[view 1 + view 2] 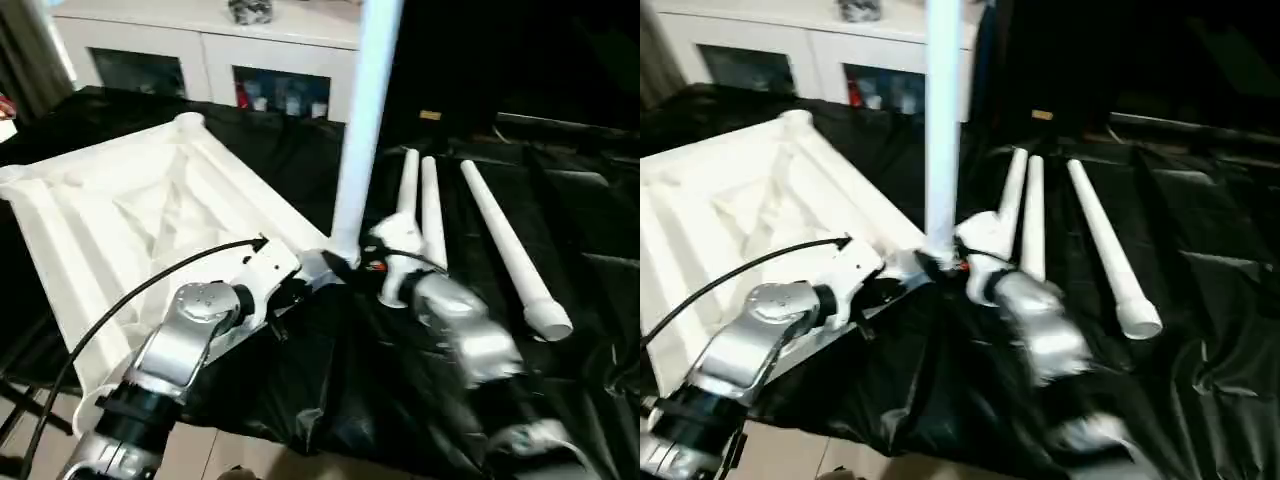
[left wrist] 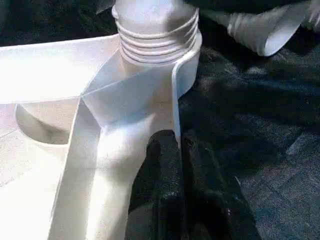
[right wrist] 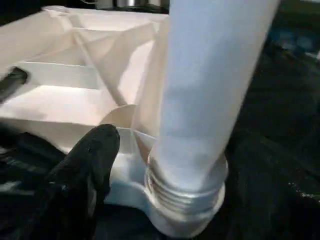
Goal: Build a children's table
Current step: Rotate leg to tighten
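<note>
One leg (image 1: 366,110) is standing upright in the near corner socket (image 3: 186,212) of the tabletop (image 1: 120,215), its long axis running straight up, threads still showing above the socket rim in both wrist views, so I'm judging it not fully screwed home. Tabletop is lying ribbed side up on the black-covered bench (image 1: 590,300), off to my left. Three spare legs (image 1: 505,245) are lying flat on the bench to my right, long axes pointing away from me, thick ends nearest me, well apart from the socket.

My left end effector (image 2: 181,165) is sitting with fingers pressed together, pinching the tabletop's edge wall right below the socket; looks like it's bracing the top, cannot tell for sure.

My right end effector (image 1: 372,262) is hovering at the foot of the upright leg, just beside it. One black finger (image 3: 87,165) is showing beside the socket, not touching the leg; the other finger isn't readable, but the jaws are about half open.

Key relation: the leg base is lying directly ahead of my right end effector, right arm nearer to it than left. Any coming twist would be going around that vertical axis, so the grip needs to be wrapping the tube low, square to it. The far corner socket (image 1: 188,123) is sitting empty.
</note>
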Tool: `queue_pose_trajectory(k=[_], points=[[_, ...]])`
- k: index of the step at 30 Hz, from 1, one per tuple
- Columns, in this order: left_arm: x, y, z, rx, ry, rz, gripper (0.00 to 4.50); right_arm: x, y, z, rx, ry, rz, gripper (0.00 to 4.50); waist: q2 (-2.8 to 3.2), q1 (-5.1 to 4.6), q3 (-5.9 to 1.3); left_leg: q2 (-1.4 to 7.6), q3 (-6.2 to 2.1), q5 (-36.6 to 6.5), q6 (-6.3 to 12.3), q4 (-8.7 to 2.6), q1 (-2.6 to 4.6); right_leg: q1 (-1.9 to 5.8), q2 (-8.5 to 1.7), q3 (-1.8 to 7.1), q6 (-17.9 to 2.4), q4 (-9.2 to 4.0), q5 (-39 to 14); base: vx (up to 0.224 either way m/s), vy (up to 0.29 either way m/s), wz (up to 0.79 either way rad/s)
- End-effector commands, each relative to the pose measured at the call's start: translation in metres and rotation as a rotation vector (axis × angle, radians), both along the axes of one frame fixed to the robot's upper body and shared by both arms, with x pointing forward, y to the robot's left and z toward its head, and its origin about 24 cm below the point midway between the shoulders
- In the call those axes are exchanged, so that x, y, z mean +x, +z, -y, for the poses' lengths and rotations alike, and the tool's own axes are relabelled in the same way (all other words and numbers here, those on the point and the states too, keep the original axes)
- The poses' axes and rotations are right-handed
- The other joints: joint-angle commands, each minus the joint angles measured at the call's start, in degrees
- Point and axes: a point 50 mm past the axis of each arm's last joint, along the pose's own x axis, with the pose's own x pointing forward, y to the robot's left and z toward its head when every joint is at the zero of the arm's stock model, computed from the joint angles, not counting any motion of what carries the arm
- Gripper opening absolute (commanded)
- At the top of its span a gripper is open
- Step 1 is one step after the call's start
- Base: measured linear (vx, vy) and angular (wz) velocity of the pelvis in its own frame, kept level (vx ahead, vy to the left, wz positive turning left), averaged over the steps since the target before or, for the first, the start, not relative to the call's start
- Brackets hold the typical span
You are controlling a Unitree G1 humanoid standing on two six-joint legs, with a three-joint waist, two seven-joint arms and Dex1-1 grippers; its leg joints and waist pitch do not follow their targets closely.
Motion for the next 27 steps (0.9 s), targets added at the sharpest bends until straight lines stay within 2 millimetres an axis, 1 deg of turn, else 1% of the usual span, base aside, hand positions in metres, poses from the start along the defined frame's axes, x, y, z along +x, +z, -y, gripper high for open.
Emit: queue_pose_trajectory(k=[1,2,3,4,6,7,8,9,10,11,12,13,14,15,16,17,19,20,21,22,23,24,25,26,27], points=[[0.004,0.004,0.007,-0.040,-0.013,0.032,0.28,-0.005,0.012,-0.001,0.021,0.071,0.028,3.85,-0.17,-0.10,-3.06,2.35,-0.64,-11.43,1.11,-4.16,0.31,2.12,-4.84,3.40,-6.84,-5.37,-14.51,0.000,0.000,0.00],[0.004,0.005,0.008,-0.047,-0.027,0.021,0.45,-0.007,0.016,0.002,0.014,0.093,0.035,3.87,0.03,-0.12,-3.03,2.26,-0.73,-11.12,1.17,-4.19,0.03,2.27,-4.92,3.34,-6.52,-5.53,-15.19,0.000,0.000,0.00],[0.004,0.005,0.008,-0.047,-0.028,0.020,0.60,-0.008,0.016,0.002,0.014,0.095,0.035,3.87,0.06,-0.09,-3.04,2.27,-0.69,-11.15,1.11,-4.15,0.11,2.20,-4.86,3.34,-6.26,-5.61,-15.46,0.000,0.000,0.00],[0.006,0.008,0.005,-0.020,0.004,0.067,0.64,-0.010,0.020,0.005,0.006,0.109,0.038,3.87,-0.02,-0.13,-3.19,2.43,-0.87,-10.55,1.08,-4.20,0.04,2.27,-4.86,3.27,-6.78,-5.31,-13.99,0.000,0.000,0.00],[0.009,0.012,-0.002,0.007,0.035,0.101,0.78,-0.012,0.022,0.007,-0.010,0.124,0.037,3.87,-0.04,-0.14,-3.31,2.51,-0.82,-10.02,1.15,-4.08,0.14,2.21,-4.78,3.27,-7.16,-5.16,-12.25,0.000,0.000,0.00],[0.008,0.016,-0.009,0.012,0.046,0.103,0.91,-0.013,0.024,0.008,-0.023,0.140,0.034,3.87,-0.07,-0.14,-3.35,2.48,-0.86,-8.98,1.21,-4.03,-0.01,2.40,-4.74,3.21,-7.76,-4.85,-10.12,0.000,0.000,0.00],[0.006,0.019,-0.014,0.016,0.051,0.102,1.01,-0.014,0.024,0.009,-0.030,0.151,0.033,3.87,-0.20,-0.08,-3.48,2.53,-0.86,-7.91,1.33,-3.94,0.01,2.43,-4.77,3.19,-8.25,-4.52,-7.97,0.000,0.000,0.00],[0.004,0.023,-0.020,0.020,0.060,0.100,1.01,-0.015,0.024,0.009,-0.034,0.161,0.026,3.87,-0.24,-0.30,-3.55,2.47,-0.87,-6.58,1.48,-3.86,-0.24,2.62,-4.70,3.12,-8.90,-4.19,-5.55,0.000,0.000,0.00],[0.003,0.026,-0.027,0.024,0.077,0.101,1.01,-0.017,0.023,0.010,-0.042,0.171,0.020,3.87,-0.29,-0.31,-3.60,2.50,-0.85,-6.08,1.54,-3.79,-0.19,2.63,-4.72,3.09,-9.36,-4.03,-4.33,0.000,0.000,0.00],[0.002,0.029,-0.031,0.026,0.088,0.102,1.01,-0.017,0.023,0.010,-0.046,0.176,0.015,3.87,-0.28,-0.65,-3.54,2.37,-0.77,-5.21,1.84,-3.68,-0.34,2.65,-4.60,3.06,-10.25,-3.83,-2.29,0.000,0.000,0.00],[0.002,0.029,-0.033,0.027,0.095,0.103,1.01,-0.018,0.023,0.010,-0.050,0.178,0.014,3.87,-0.45,-0.83,-3.49,2.21,-0.63,-5.24,2.23,-3.56,-0.23,2.60,-4.51,3.05,-10.71,-3.95,-2.07,0.000,0.000,0.00],[-0.001,0.037,-0.053,0.048,0.159,0.108,1.01,-0.020,0.020,0.009,-0.081,0.198,0.003,3.87,-0.64,-0.87,-3.52,2.22,-0.59,-5.10,2.32,-3.50,-0.21,2.66,-4.58,3.06,-10.98,-3.84,-1.92,0.000,0.000,0.00],[-0.003,0.041,-0.063,0.062,0.187,0.108,1.01,-0.022,0.019,0.009,-0.095,0.209,-0.005,3.87,-0.40,-1.08,-3.52,2.22,-0.70,-4.38,2.47,-3.55,-0.45,2.81,-4.53,2.98,-11.19,-3.62,-1.25,0.000,0.000,0.00],[-0.006,0.047,-0.080,0.090,0.238,0.114,1.01,-0.024,0.017,0.006,-0.106,0.231,-0.023,3.87,-0.93,-1.15,-3.46,2.19,-0.61,-4.31,2.78,-3.51,-0.34,2.71,-4.46,2.97,-11.06,-3.77,-1.37,0.000,0.000,0.00],[-0.009,0.053,-0.094,0.114,0.278,0.121,1.01,-0.026,0.015,0.003,-0.116,0.254,-0.028,3.87,-0.90,-1.27,-3.48,2.09,-0.63,-3.88,3.11,-3.46,-0.46,2.81,-4.44,2.99,-11.06,-3.61,-1.11,0.000,0.000,0.00],[-0.012,0.059,-0.106,0.135,0.314,0.128,1.01,-0.028,0.014,-0.001,-0.123,0.274,-0.034,3.87,-0.69,-1.38,-3.54,2.13,-0.66,-3.53,3.07,-3.43,-0.32,2.63,-4.38,2.97,-11.15,-3.51,-1.08,0.000,0.000,0.00],[-0.019,0.069,-0.121,0.159,0.367,0.129,1.01,-0.031,0.012,-0.008,-0.123,0.299,-0.050,3.87,-0.53,-1.39,-3.56,2.24,-0.60,-3.06,3.09,-3.31,-0.17,2.31,-4.24,2.99,-11.59,-3.36,-0.03,0.000,0.000,0.00],[-0.023,0.073,-0.129,0.175,0.392,0.126,1.01,-0.033,0.011,-0.012,-0.125,0.317,-0.061,3.87,-0.96,-1.21,-3.38,2.35,-0.57,-3.25,3.15,-3.39,-0.13,2.17,-4.24,2.95,-11.91,-3.27,-0.17,0.000,0.000,0.00],[-0.029,0.078,-0.138,0.200,0.417,0.124,1.01,-0.035,0.009,-0.016,-0.135,0.342,-0.068,3.87,-0.77,-1.03,-3.24,2.46,-0.59,-4.39,2.85,-3.52,0.02,1.98,-4.34,2.93,-12.08,-3.45,-1.75,0.000,0.000,0.00],[-0.029,0.078,-0.138,0.200,0.417,0.124,1.01,-0.035,0.009,-0.016,-0.135,0.342,-0.068,3.87,-0.73,-1.02,-3.19,2.52,-0.57,-5.14,2.57,-3.53,0.09,1.87,-4.37,2.96,-12.07,-3.50,-2.52,0.000,0.000,0.00],[-0.033,0.082,-0.145,0.223,0.438,0.118,1.01,-0.036,0.007,-0.019,-0.150,0.356,-0.079,3.87,-0.78,-0.90,-3.07,2.55,-0.66,-6.13,1.93,-3.72,0.03,1.94,-4.31,2.95,-11.66,-3.53,-3.95,0.000,0.000,0.00],[-0.043,0.086,-0.162,0.278,0.478,0.096,1.01,-0.036,0.003,-0.025,-0.200,0.367,-0.091,3.87,-0.71,-0.82,-3.04,2.58,-0.75,-7.00,1.28,-3.81,0.10,1.77,-4.36,2.96,-11.22,-3.54,-5.00,0.000,0.000,0.00],[-0.047,0.087,-0.167,0.294,0.489,0.083,1.01,-0.035,0.000,-0.026,-0.226,0.364,-0.106,3.87,-0.77,-0.93,-2.98,2.47,-0.72,-7.49,0.99,-3.93,0.00,1.81,-4.28,2.97,-10.88,-3.65,-5.66,0.000,0.000,0.00],[-0.050,0.087,-0.171,0.305,0.498,0.072,1.01,-0.034,-0.002,-0.026,-0.250,0.365,-0.116,3.87,-0.72,-0.88,-2.88,2.39,-0.75,-8.85,0.30,-4.04,0.10,1.73,-4.28,3.06,-10.37,-3.87,-7.04,0.000,0.000,0.00],[-0.052,0.086,-0.176,0.322,0.510,0.063,1.01,-0.033,-0.004,-0.027,-0.274,0.362,-0.124,3.87,-0.69,-0.89,-2.87,2.42,-0.79,-9.51,-0.09,-4.07,0.17,1.66,-4.32,3.08,-10.30,-3.91,-7.67,0.000,0.000,0.00]])
